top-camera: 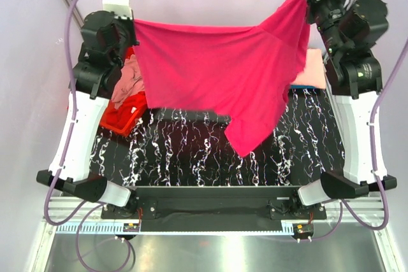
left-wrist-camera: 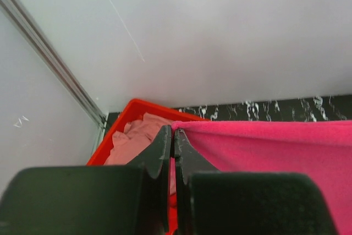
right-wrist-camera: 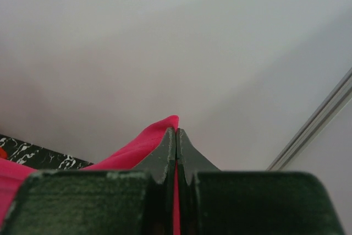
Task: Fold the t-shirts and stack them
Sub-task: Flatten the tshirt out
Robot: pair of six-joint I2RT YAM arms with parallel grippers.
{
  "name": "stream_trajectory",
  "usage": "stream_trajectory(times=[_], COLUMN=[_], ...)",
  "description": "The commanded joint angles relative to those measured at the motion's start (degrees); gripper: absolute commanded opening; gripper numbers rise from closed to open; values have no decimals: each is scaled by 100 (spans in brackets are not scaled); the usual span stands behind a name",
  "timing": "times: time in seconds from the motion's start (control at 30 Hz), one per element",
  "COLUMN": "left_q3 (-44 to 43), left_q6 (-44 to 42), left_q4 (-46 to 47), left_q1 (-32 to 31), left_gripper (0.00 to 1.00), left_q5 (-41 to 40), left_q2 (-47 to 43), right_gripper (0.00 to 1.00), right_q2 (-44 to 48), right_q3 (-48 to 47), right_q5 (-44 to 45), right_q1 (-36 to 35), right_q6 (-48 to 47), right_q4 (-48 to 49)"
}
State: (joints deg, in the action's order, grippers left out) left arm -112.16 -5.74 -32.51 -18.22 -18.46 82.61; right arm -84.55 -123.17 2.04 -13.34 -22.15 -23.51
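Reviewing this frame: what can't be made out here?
Top view: the magenta t-shirt hides part of the peach shirt beneath it.
Top view: the left arm and the hanging cloth cover the red tray; its contents cannot be counted.
Wrist views: the left claw and right claw hide how much cloth each pinches.

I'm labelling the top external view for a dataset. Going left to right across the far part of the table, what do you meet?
red tray → hot pink t-shirt, held up and spread → salmon-peach t-shirt
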Motion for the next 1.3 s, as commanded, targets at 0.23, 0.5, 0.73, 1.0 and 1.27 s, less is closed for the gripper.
stream_trajectory(times=[0.23,0.5,0.73,1.0,1.27], left_q3=[316,371,115,852,3057], left_q6=[28,441,925,776,732], left_q4=[1070,264,-589,-625,473], left_q1=[29,29,29,29,29], left_gripper=[0,0,0,0,0], left_q5=[488,1352,1810,2198,1855], left_q2=[-1631,-2696,-3374,-3260,-2786], right_gripper=[0,0,0,0,0], right_q2=[1370,2863,3428,3191,3067], right_q3=[-110,250,-285,178,3767], right_q5=[-45,-1136,-1118,-706,-1145], right_q1=[25,25,25,7,7], right_q6=[-124,299,580,19,-193], right_q4=[-91,-1224,-1902,-1685,134])
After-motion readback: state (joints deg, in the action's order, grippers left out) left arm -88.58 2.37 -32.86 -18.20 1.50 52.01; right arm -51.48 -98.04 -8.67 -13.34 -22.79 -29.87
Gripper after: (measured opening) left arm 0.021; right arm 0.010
